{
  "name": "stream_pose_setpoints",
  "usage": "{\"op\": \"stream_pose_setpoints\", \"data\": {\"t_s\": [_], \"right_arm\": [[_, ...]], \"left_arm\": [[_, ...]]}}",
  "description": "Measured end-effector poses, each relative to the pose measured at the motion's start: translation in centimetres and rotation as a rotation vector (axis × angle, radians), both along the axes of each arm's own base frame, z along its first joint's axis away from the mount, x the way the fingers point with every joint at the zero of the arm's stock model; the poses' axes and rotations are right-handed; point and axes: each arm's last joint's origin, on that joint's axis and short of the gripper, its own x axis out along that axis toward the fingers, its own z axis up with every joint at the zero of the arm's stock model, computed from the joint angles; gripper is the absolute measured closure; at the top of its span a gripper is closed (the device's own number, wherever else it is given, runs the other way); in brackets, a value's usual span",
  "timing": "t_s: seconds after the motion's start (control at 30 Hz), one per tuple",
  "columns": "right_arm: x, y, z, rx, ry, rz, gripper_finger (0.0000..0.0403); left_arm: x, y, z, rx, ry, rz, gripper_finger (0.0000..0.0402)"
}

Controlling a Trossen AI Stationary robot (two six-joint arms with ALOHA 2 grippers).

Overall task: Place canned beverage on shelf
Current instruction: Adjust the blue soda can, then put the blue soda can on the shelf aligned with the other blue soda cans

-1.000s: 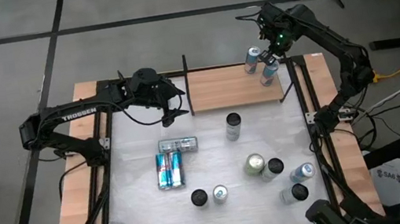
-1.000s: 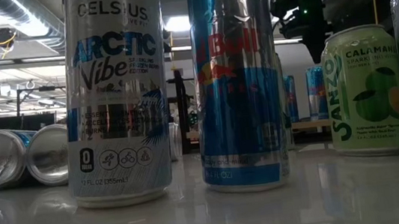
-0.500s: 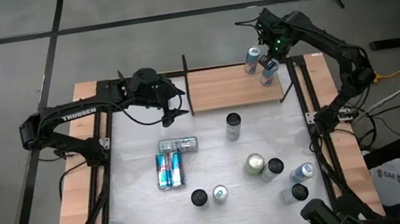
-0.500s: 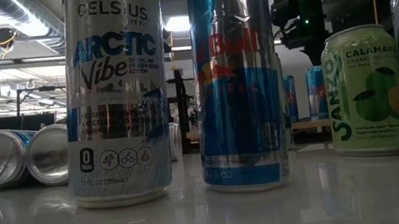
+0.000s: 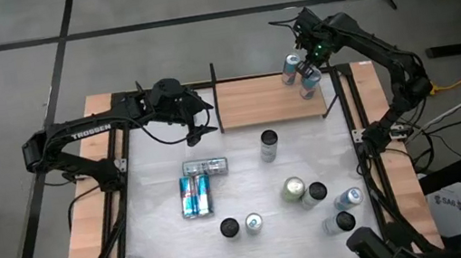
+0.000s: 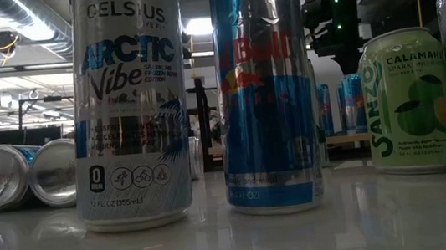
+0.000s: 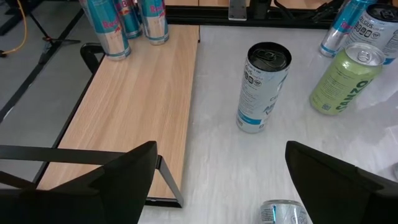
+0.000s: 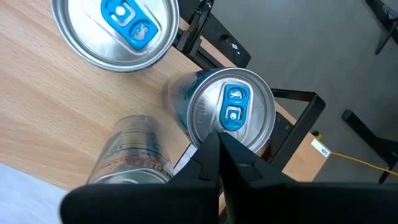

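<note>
I am holding the right hand (image 8: 217, 155) above the far right end of the shelf (image 5: 263, 104), its two fingers pressed fully together with nothing between them, tips hanging over the blue-tabbed lid of a can (image 8: 231, 113) standing at that end. Beside that can on the shelf, two more cans are showing in the right wrist view: another blue-tabbed one (image 8: 118, 28) and a silver one (image 8: 130, 158); I cannot tell whether the silver one is upright or tilted, so I am treating it as unsteady. I judge the step in hand to be nudging the placed cans, and ending it well means lifting straight up from the shelf before swinging toward the table, so the closed fingers do not clip a lid or the thin black upright just beside the cans. Moving out from the shelf, the left hand (image 7: 217, 180) is waiting over the table near the shelf's left end, fingers spread wide and empty, facing a black-topped can (image 7: 262, 87) that stands upright just off the shelf's front edge, with a green can (image 7: 345, 81) farther from the shelf. I would take the black-topped one next, gripping it mid-body and setting it on the bare middle of the shelf, well apart from the cluster at the right end.
</note>
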Motion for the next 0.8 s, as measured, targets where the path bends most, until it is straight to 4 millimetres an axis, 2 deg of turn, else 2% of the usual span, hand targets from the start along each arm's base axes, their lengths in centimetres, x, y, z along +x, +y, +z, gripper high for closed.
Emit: {"op": "stream_pose_setpoints", "data": {"t_s": [0.3, 0.63, 0.8], "right_arm": [[-0.4, 0.5, 0.7, -0.01, -0.019, 0.002, 0.0402], [-1.8, 2.4, 3.4, -0.097, -0.083, 0.002, 0.0402], [-1.8, 3.2, 4.8, -0.104, -0.243, 0.052, 0.0402]], "left_arm": [[0.0, 0.0, 0.0, 0.0, 0.0, 0.0, 0.0056], [0.0, 0.1, 0.0, 0.026, 0.01, 0.043, 0.0056], [-0.2, 0.6, 0.0, 0.055, 0.028, 0.169, 0.0056]]}}
